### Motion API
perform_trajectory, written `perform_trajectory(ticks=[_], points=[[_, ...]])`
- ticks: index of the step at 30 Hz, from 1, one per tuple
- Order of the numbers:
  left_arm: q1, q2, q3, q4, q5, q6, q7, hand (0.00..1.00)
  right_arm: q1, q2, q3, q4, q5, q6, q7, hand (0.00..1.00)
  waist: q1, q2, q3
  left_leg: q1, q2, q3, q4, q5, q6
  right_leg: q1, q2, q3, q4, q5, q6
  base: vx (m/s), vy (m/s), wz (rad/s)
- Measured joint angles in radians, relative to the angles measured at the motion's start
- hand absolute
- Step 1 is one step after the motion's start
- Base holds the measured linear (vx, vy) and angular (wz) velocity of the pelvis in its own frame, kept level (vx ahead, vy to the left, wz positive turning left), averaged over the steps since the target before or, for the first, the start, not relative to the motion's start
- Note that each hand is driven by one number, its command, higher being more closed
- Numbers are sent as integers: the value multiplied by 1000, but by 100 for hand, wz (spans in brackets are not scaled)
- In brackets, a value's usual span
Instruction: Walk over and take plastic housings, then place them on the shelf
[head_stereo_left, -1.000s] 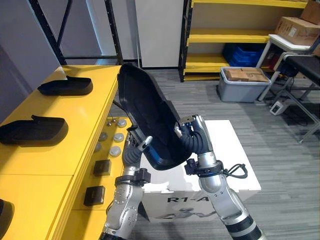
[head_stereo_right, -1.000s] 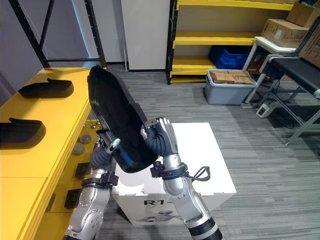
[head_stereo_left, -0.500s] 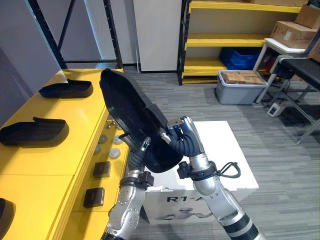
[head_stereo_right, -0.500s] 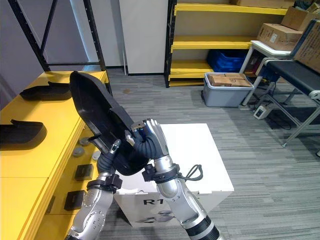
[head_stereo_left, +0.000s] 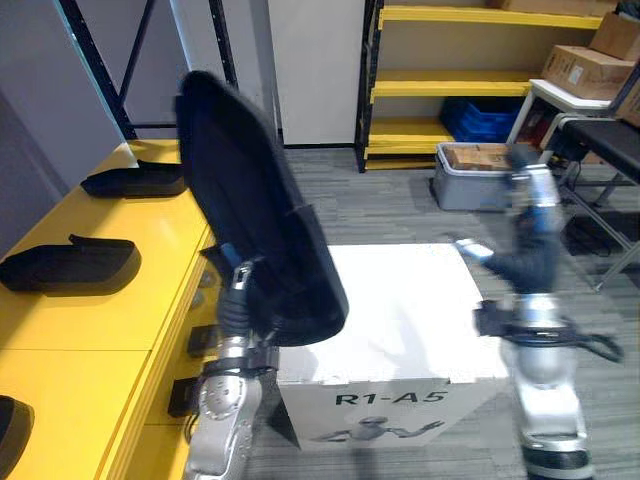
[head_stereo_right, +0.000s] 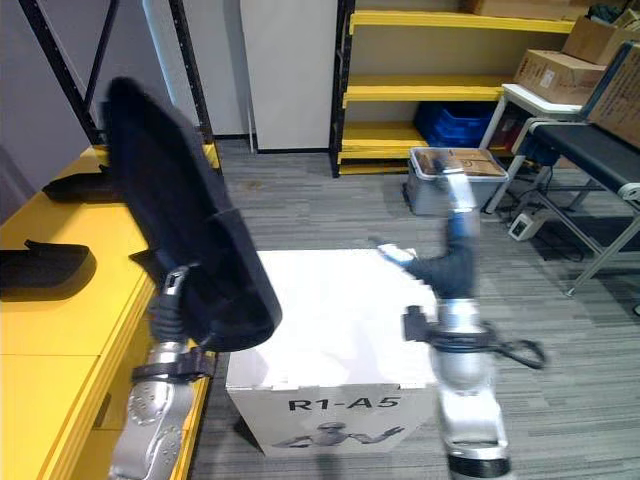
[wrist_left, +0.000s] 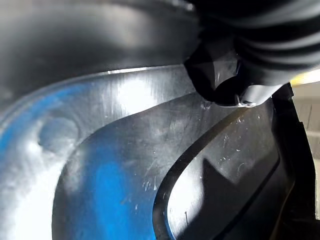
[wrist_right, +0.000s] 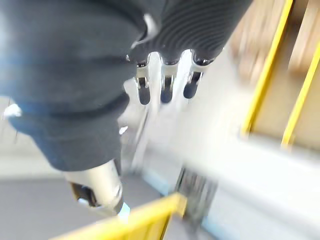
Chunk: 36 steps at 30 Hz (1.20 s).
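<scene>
Carried plastic housing (head_stereo_left: 250, 220) pinched in left hand (head_stereo_left: 238, 300); right hand (head_stereo_left: 532, 195) clear, fingers straight. Next needed lowering onto left yellow shelf (head_stereo_left: 150, 250).

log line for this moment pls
left hand: shut on plastic housing, held up tilted | right hand: open, empty | yellow table: other housings lying

Large black curved plastic housing (head_stereo_left: 255, 230) upright in left hand (head_stereo_left: 238, 300), between yellow table (head_stereo_left: 110, 320) on left and white cardboard box (head_stereo_left: 400, 330) on right. On table: small black plastic housing (head_stereo_left: 70, 265), another black housing (head_stereo_left: 135, 180) behind it. Grey plastic bin (head_stereo_left: 470, 185) behind box, before yellow shelf rack (head_stereo_left: 450, 80). Right hand (head_stereo_left: 528, 235) raised at box's right.
</scene>
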Motion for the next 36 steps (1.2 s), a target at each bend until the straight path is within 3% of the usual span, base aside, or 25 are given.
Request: perform_trajectory(ticks=[3,7,15,25,32,36], points=[[41,-9,46,-13,18,-1,0,100,63,10,-100,9,57,-12,1,0,-14,1,0,-16,2,4,-1,0,0,-18,1,1,0,0,0,7,1,-4],[106,-41,69,-55,42,-2,-25,100,175,62,-209,165,72,-12,0,0,-25,0,2,-21,2,6,-7,0,0,-27,0,2,1,-1,1,38,11,-1],[203,-51,100,-85,55,-15,-50,100,335,148,-220,612,72,52,43,0,-37,3,8,-31,3,22,-2,-11,6,-40,-2,25,2,-3,5,8,13,-5],[246,-73,39,-95,57,-14,-93,100,391,260,-60,907,115,107,126,0,-31,2,12,-11,11,49,26,-43,3,-17,1,35,14,-19,9,2,9,-6],[243,-87,-1,-116,76,-13,-109,100,358,278,31,1001,110,127,170,0,-4,-1,13,2,12,71,45,-65,5,-19,-2,55,46,-40,16,11,20,-8],[216,-86,-37,-115,76,-10,-103,100,322,279,67,1070,89,138,172,0,17,-6,21,0,5,26,56,-66,6,-32,-14,31,123,-90,23,13,0,28]])
